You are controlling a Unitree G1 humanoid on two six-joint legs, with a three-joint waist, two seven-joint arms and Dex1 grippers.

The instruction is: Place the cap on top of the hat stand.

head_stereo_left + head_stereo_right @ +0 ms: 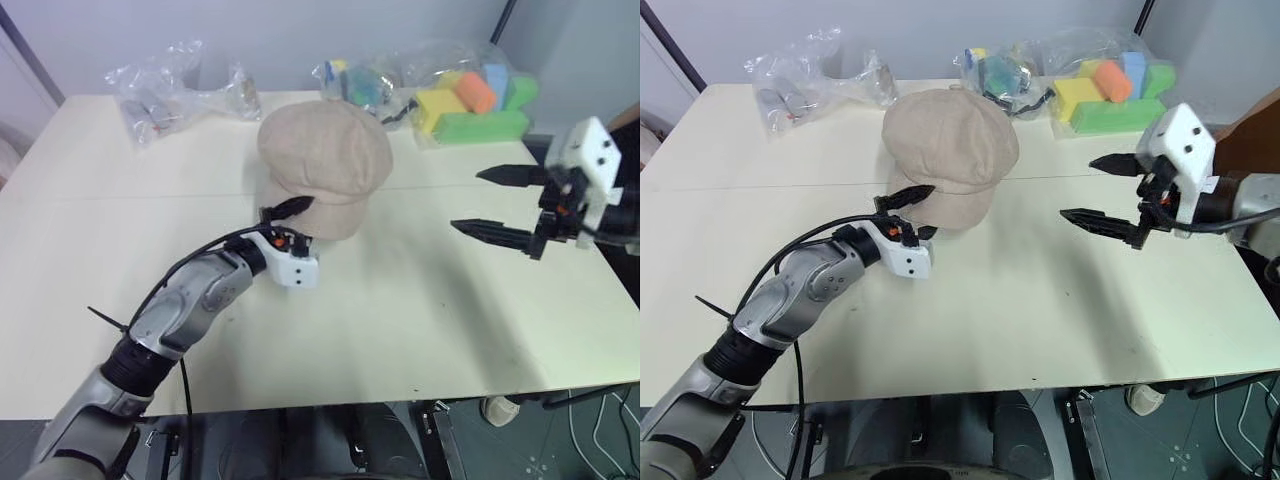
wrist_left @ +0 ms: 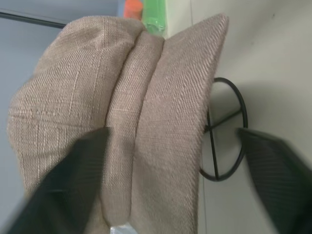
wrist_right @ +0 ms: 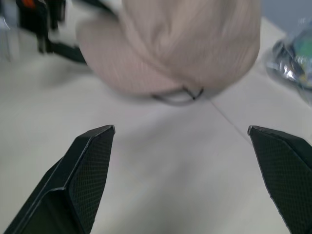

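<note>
The pinkish-beige cap (image 1: 325, 160) sits over the black wire hat stand at the middle of the cream table (image 1: 420, 320). The cap hides the stand's ribs, while its round wire base (image 2: 226, 129) pokes out below the brim, also seen as a base ring (image 3: 178, 97) in the right wrist view. My left gripper (image 1: 306, 220) is at the cap's near brim and open, one finger above the brim edge and one lower beside it. The left gripper (image 2: 171, 131) has its fingers spread wide on either side of the brim without squeezing it. My right gripper (image 1: 468, 200) hovers open to the right of the cap, well apart from it and pointing toward it.
Clear plastic bags (image 1: 160, 90) lie at the back left of the table. A bag of coloured foam blocks (image 1: 470, 100) lies at the back right. The table's front edge (image 1: 400, 395) is close below my arms.
</note>
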